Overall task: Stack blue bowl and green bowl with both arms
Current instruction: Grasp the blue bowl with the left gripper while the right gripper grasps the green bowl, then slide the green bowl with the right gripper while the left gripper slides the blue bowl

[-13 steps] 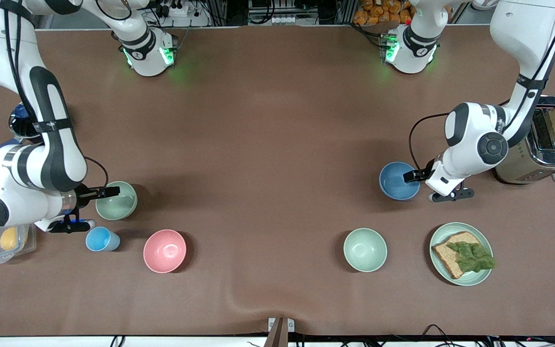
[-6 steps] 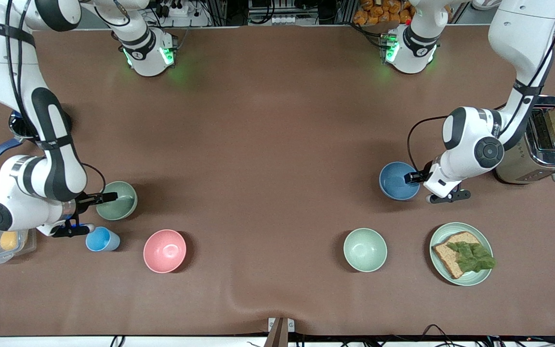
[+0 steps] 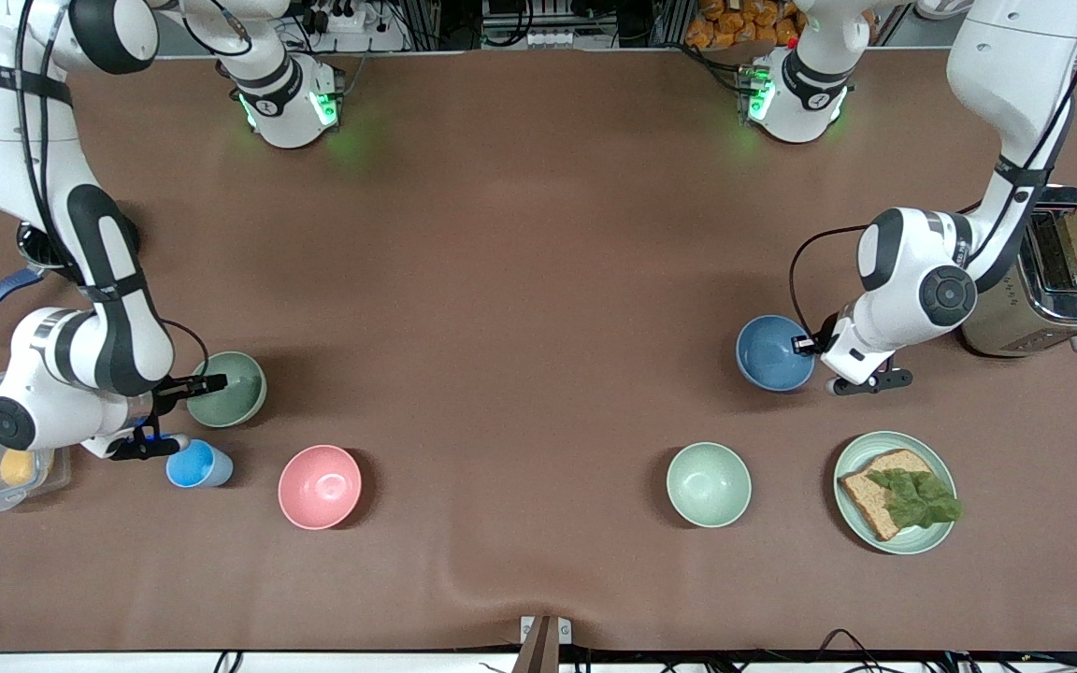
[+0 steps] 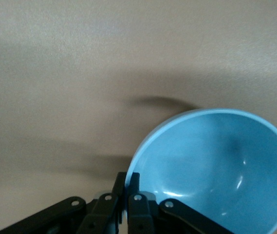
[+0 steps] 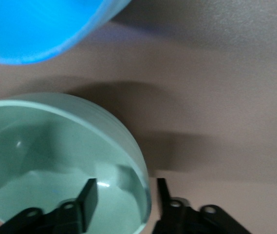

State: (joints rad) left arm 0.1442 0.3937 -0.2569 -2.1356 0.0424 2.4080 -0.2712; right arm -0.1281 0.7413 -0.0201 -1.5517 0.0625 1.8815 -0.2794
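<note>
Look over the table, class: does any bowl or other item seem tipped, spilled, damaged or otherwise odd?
Nothing stands out. The blue bowl, green bowl, pink bowl and mint bowl all sit upright and whole, and the sandwich stays on its plate.

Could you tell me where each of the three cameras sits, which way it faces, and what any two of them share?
Front view: high across the table, facing both arms' bases; shows part of both arms, the left gripper at the blue bowl, the right gripper at the green bowl.
Left wrist view: on the left wrist, looking down past its fingers, shut on the blue bowl's rim.
Right wrist view: on the right wrist; one of its fingers is inside the green bowl's rim, one outside.
Shared: the blue bowl and the green bowl each appear in the front view and one wrist view.
</note>
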